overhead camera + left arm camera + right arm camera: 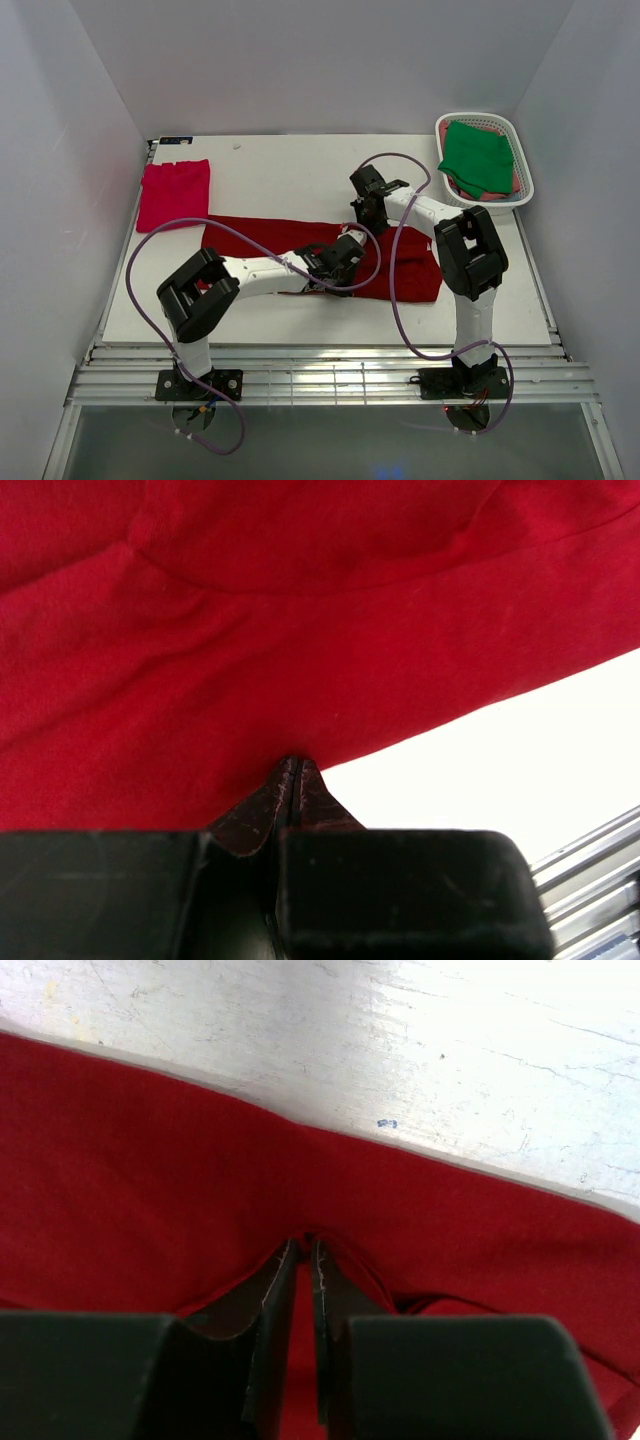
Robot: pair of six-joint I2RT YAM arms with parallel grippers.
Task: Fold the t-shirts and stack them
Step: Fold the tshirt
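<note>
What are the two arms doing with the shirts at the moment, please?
Both arms are on the dark red t-shirt lying across the middle: the left end effector and right end effector each pinch its cloth. A folded pinkish-red t-shirt lies far left; a green t-shirt sits in the white basket.

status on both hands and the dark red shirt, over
Left hand shut on dark red shirt, near edge. Right hand shut on its far edge. Shirt folded lengthwise. Nothing in the way; pink shirt far left, green shirt in basket.

Middle of dark red t-shirt (420, 272) hidden under arms (265, 268); pinkish cloth (516, 179) in basket (480, 116) mostly covered by green t-shirt (478, 158).
</note>
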